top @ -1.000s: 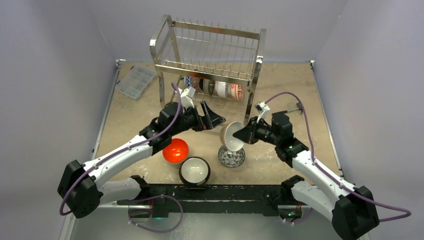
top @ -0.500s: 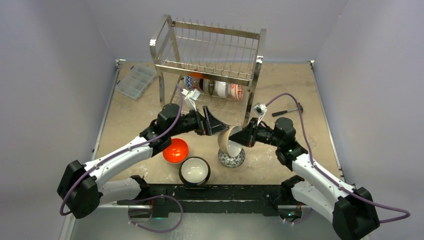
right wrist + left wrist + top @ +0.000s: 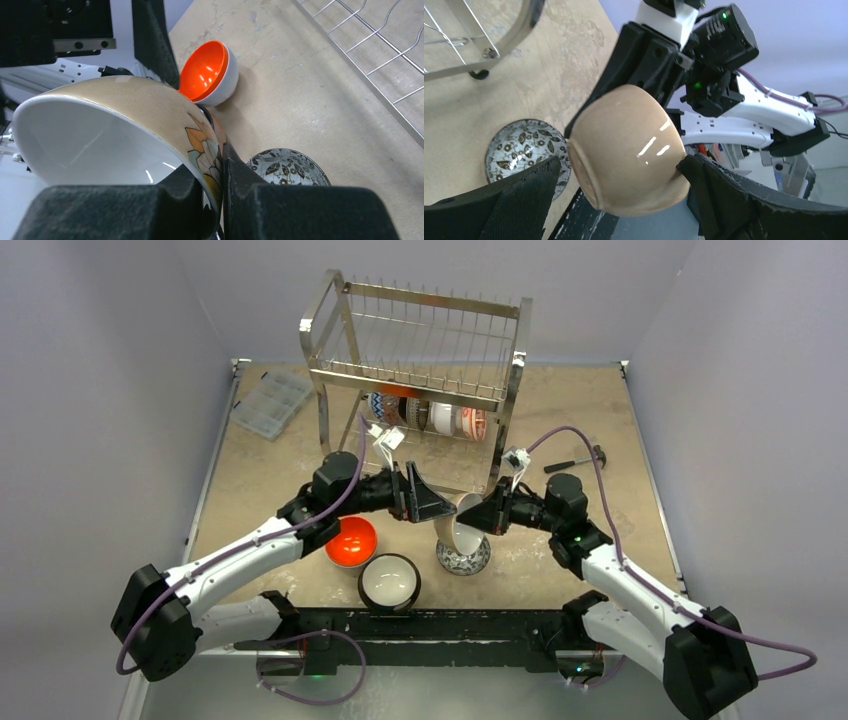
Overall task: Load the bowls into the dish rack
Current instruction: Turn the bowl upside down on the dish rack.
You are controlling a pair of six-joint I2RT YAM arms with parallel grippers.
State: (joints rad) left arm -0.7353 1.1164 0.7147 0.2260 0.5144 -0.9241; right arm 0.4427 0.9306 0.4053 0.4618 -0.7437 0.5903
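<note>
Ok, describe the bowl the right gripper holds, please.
From the dish rack, come forward past its right leg to the right gripper. The tan bowl pinched there by its rim is white inside, flower-painted outside. Unlike the orange bowl, the black-rimmed bowl and the leaf-patterned bowl nearby, it hangs tilted in the air.

Beige mottled counter (image 3: 250, 472); clear plastic compartment box (image 3: 272, 403) lying flat at counter's far-left corner; small dark hammer-like item (image 3: 575, 461) lying on counter's right side, well apart from box
</note>
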